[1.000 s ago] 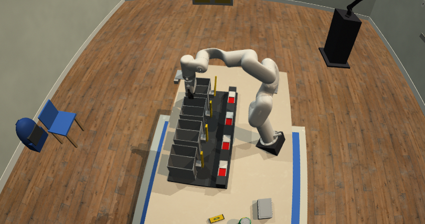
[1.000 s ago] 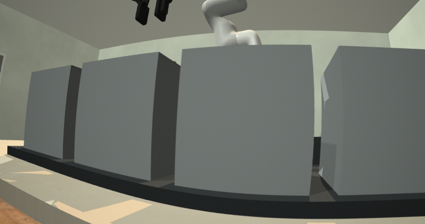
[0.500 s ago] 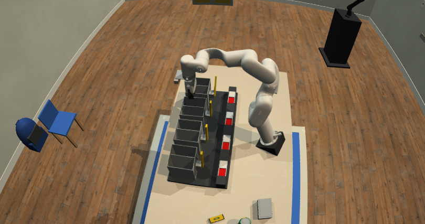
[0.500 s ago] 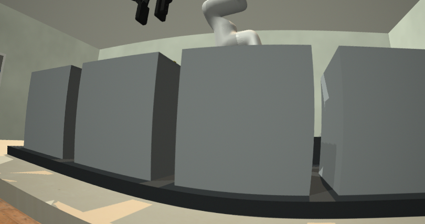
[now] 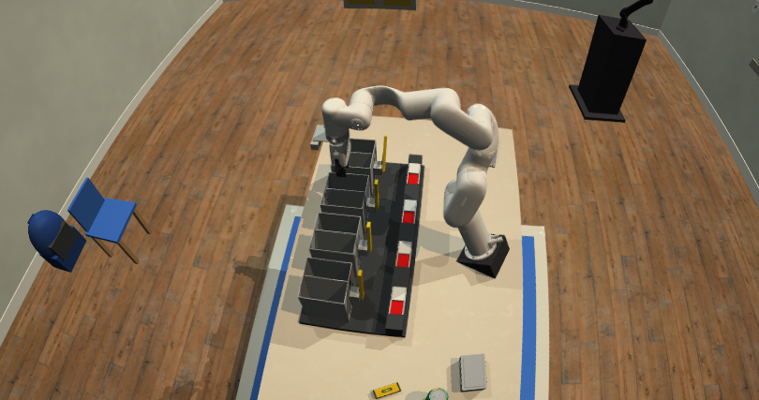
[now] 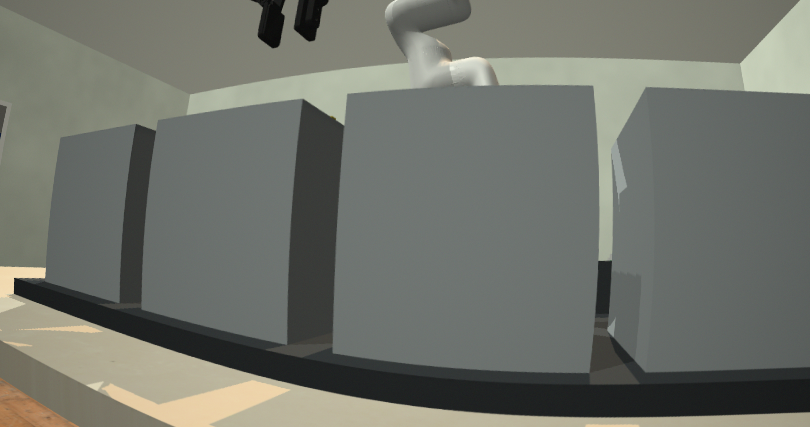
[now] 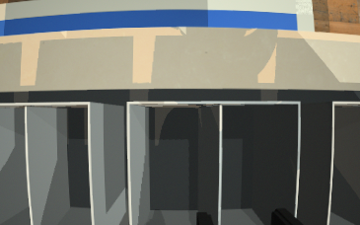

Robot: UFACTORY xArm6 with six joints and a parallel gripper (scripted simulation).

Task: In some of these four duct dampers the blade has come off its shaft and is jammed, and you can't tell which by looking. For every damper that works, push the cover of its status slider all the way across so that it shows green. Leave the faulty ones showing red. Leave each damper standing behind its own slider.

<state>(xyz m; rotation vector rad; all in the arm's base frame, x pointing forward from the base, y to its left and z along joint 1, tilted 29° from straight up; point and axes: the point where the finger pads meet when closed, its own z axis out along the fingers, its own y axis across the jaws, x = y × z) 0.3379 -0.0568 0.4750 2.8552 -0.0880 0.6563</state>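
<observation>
Above the second damper from the far end | end effector partly open, empty | open-topped duct below its fingers, lever on the arm-base side

The white arm rises from its base, and it is bent at several joints. From the lower part it goes up, then it makes a long arch to the side, well apart from the base. At the end of this arch the wrist turns downward. The black gripper hangs below the wrist and points down. Its two fingers stand partly open, with a gap between them, and they hold nothing. In the wrist view only the finger ends are visible, at the lower edge.
</observation>
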